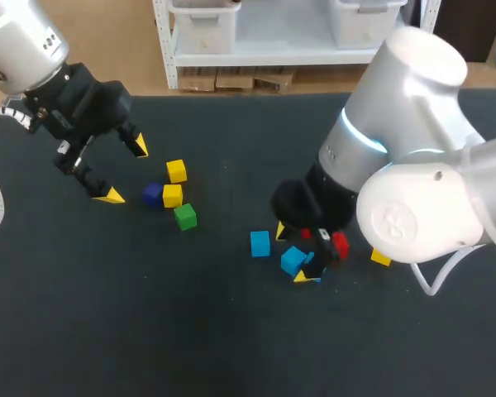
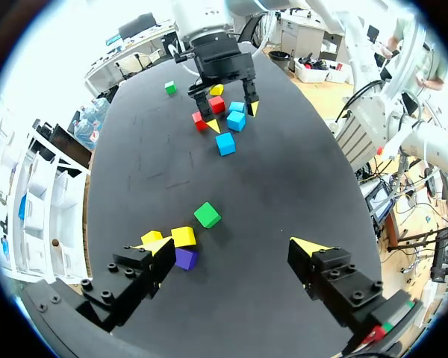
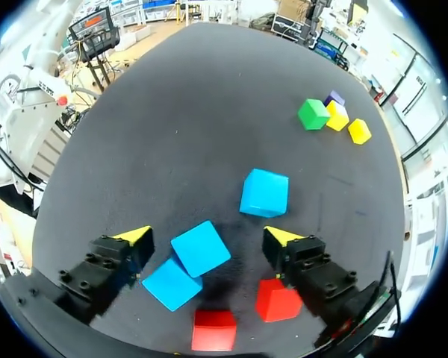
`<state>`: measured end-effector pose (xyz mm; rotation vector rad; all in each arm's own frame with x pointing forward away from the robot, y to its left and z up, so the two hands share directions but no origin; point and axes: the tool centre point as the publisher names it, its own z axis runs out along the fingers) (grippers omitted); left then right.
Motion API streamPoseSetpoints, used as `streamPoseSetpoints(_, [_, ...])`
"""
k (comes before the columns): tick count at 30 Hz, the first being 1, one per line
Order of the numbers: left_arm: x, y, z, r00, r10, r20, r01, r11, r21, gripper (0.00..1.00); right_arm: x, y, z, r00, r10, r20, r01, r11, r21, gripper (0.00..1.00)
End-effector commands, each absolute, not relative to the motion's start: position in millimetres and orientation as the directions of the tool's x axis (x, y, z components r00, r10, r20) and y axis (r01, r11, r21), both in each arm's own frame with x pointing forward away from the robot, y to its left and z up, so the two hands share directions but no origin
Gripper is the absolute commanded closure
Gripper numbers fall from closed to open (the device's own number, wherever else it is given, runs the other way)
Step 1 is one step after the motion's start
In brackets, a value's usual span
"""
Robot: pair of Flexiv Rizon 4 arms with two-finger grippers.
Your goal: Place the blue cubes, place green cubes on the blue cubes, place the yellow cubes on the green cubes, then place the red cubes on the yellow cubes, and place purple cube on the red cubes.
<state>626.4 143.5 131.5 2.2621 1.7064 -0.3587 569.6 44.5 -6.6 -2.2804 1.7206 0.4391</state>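
In the head view's upper left, the left gripper hangs over the table, fingers wide apart with nothing between them; just right of it lie two yellow cubes, a purple cube touching the lower yellow one, and a green cube below them; the left wrist view puts this cluster just ahead of one finger, the purple cube nearest it. Right of centre a blue cube lies alone; beside it the right gripper stands low over a second blue cube. The right wrist view shows that gripper's fingers apart, the second blue cube between them, close to one finger and clear of the other; a third blue cube touches its corner, and two red cubes lie under the gripper, all largely covered by the arm in the head view. Only the left wrist view shows a far green cube beyond the right gripper.
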Motion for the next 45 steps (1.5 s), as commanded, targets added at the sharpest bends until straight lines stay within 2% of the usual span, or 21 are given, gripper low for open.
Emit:
streamPoseSetpoints(1, [626.0,144.3,131.0,0.272,0.891,-0.364,0.962,-0.261,0.079,0.00,570.3,43.7,-9.8,0.253,-0.890,-0.380,-0.963,-0.269,-0.013,0.53])
streamPoseSetpoints(5, [626.0,144.3,131.0,0.272,0.891,-0.364,0.962,-0.261,0.079,0.00,569.5,43.2,-10.2,0.250,-0.892,-0.377,-0.964,-0.267,-0.008,0.73])
streamPoseSetpoints(9, [626.0,144.3,131.0,0.272,0.891,-0.364,0.962,-0.261,0.079,0.00,568.9,43.3,-9.8,0.249,-0.892,-0.377,-0.964,-0.266,-0.007,0.87])
streamPoseSetpoints(12, [626.0,144.3,131.0,0.272,0.891,-0.364,0.962,-0.261,0.079,0.00,568.5,43.9,-8.8,0.248,-0.892,-0.378,-0.964,-0.266,-0.007,0.91])
streamPoseSetpoints(14, [626.0,144.3,131.0,0.272,0.891,-0.364,0.962,-0.261,0.079,0.00,568.4,44.4,-8.0,0.247,-0.892,-0.378,-0.964,-0.265,-0.007,1.00])
streamPoseSetpoints(20, [626.0,144.3,131.0,0.272,0.891,-0.364,0.962,-0.261,0.079,0.00,569.4,45.8,-4.6,0.228,-0.899,-0.375,-0.970,-0.244,-0.006,1.00])
streamPoseSetpoints(23, [626.0,144.3,131.0,0.272,0.891,-0.364,0.962,-0.261,0.079,0.00,571.8,44.5,-3.8,0.141,-0.936,-0.324,-0.987,-0.159,0.030,1.00])
streamPoseSetpoints(31, [626.0,144.3,131.0,0.272,0.891,-0.364,0.962,-0.261,0.079,0.00,578.7,50.3,-5.9,-0.039,-0.934,-0.356,-0.999,0.043,-0.003,1.00])
streamPoseSetpoints(45, [626.0,144.3,131.0,0.272,0.891,-0.364,0.962,-0.261,0.079,0.00,610.4,65.8,-5.2,-0.189,-0.887,-0.420,-0.976,0.219,-0.023,1.00])
